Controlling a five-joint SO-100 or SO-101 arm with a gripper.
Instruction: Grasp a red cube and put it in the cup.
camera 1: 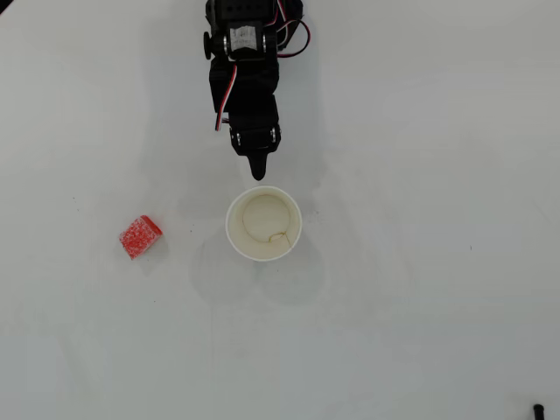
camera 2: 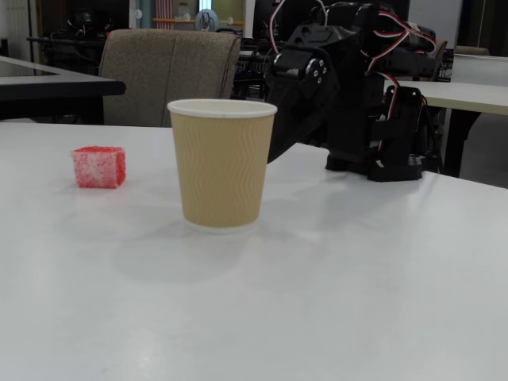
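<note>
The red cube [camera 1: 140,236] lies on the white table, left of the cup [camera 1: 229,229] in the overhead view; it also shows left of the cup in the fixed view [camera 2: 99,167]. The cup stands upright and empty, with a white rim and a tan ribbed wall [camera 2: 222,175]. My gripper [camera 1: 257,173] hangs just beyond the cup's far rim, pointing at it, with its jaws together and nothing held. In the fixed view the gripper [camera 2: 279,135] slants down behind the cup, its tip partly hidden by the cup's wall.
The black arm base [camera 2: 389,135] stands on the table behind the cup. A padded chair [camera 2: 171,75] and other tables are beyond the table's far edge. A small dark object [camera 1: 538,409] sits at the bottom right corner.
</note>
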